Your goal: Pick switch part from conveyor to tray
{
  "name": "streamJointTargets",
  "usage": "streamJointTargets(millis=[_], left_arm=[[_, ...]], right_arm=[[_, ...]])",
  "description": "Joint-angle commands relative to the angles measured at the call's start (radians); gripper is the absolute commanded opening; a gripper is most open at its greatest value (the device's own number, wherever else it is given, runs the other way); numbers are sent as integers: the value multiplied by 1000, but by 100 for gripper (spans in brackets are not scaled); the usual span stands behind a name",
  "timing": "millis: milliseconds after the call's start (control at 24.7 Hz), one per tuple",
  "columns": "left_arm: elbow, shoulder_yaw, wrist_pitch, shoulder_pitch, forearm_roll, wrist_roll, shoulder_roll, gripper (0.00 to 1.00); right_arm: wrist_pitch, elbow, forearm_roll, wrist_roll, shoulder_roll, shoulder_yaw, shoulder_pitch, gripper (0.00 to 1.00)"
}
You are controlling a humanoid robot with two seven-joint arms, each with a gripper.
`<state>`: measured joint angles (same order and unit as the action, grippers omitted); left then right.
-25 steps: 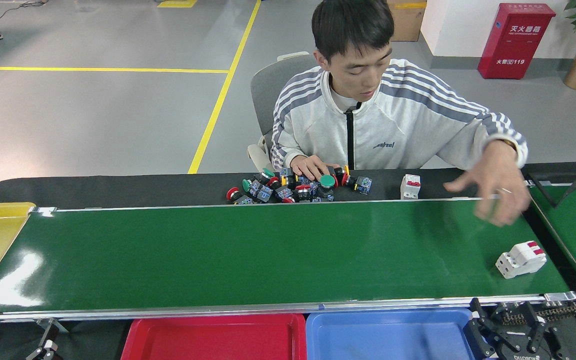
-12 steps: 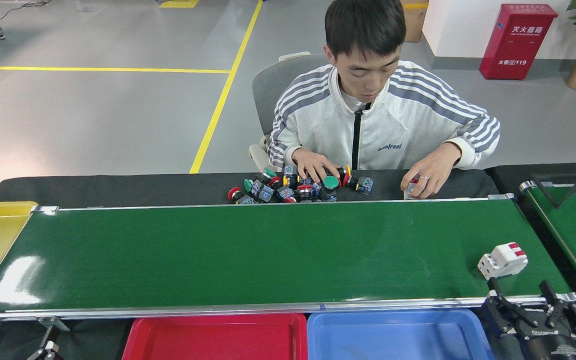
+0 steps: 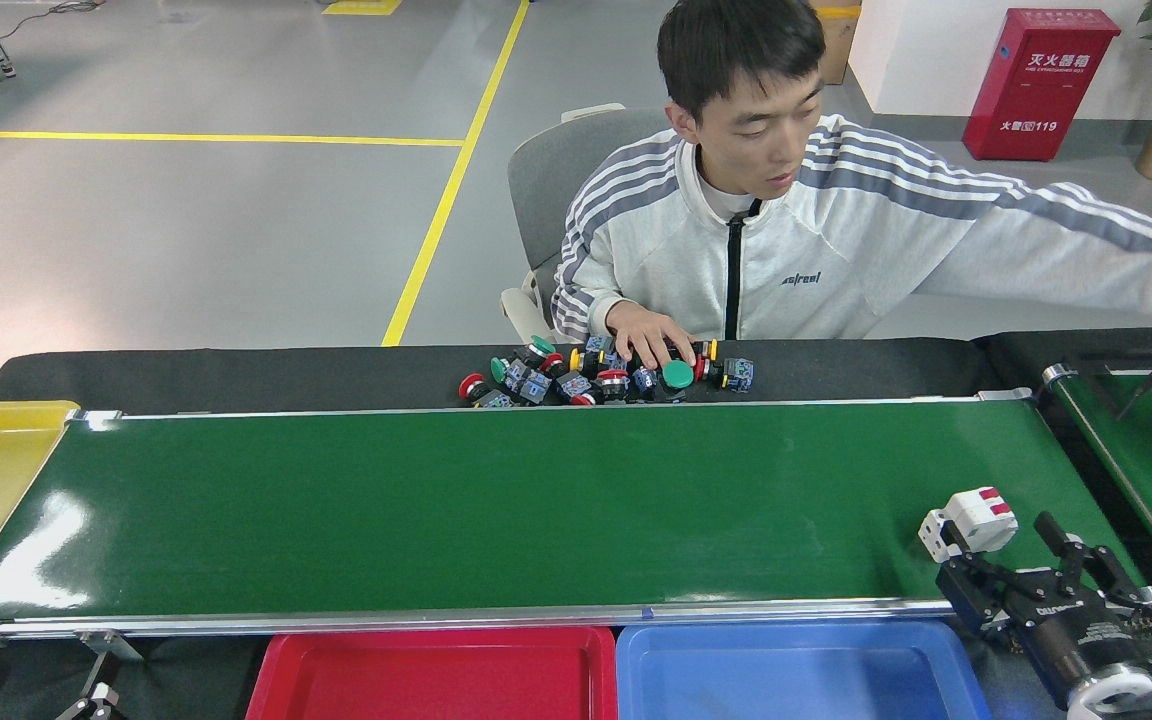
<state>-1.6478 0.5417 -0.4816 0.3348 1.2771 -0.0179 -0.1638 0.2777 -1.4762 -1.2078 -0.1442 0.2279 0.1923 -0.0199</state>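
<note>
A factory floor: yellow floor lines (image 3: 441,200), a conveyor (image 3: 496,500) (sorting trays (image 3: 431,675) alongside), a fire-equipment box (image 3: 1041,85).

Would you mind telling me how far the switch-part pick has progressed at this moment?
Done: nothing delivered; the red tray looks empty in the part visible. In hand: the right gripper, fingers spread, sits at the white switch part on the conveyor, not closed on it. Left: grasp, lift, carry across to the red tray, release.

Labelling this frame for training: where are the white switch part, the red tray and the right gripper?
white switch part (image 3: 971,520), head view, on its white body.
red tray (image 3: 436,680), head view, on its bare floor.
right gripper (image 3: 1021,550), head view, between its fingers.
</note>
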Motion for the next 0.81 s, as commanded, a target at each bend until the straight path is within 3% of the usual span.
streamJointTargets(millis=[0,81,162,203,284,365,487,771], left_arm=[[-12,1,-2,0,-1,-8,-8,100],[-12,1,-2,-2,1,-8,-8,100],[-10,1,-2,-2,1,-8,-10,100],[-9,1,-2,-3,2,-7,-10,100],[-9,-6,0,-3,4,-8,-10,100],[-7,-12,-2,-5,4,-7,-11,100],[-7,-12,0,-5,4,-8,-13,100],[-4,-12,0,-7,4,-7,-14,100]], right_arm=[[3,5,2,-2,5,-13,-29,98],[-3,19,1,-2,5,-37,-46,98],[-3,27,-1,-3,5,-57,-49,89],[-2,30,-2,-3,10,-70,-49,79],[5,30,-2,-3,18,-85,-51,41],[3,30,-2,-3,7,-86,-51,14],[5,30,-1,-3,4,-86,-51,4],[18,17,-2,0,-7,-103,-51,2]])
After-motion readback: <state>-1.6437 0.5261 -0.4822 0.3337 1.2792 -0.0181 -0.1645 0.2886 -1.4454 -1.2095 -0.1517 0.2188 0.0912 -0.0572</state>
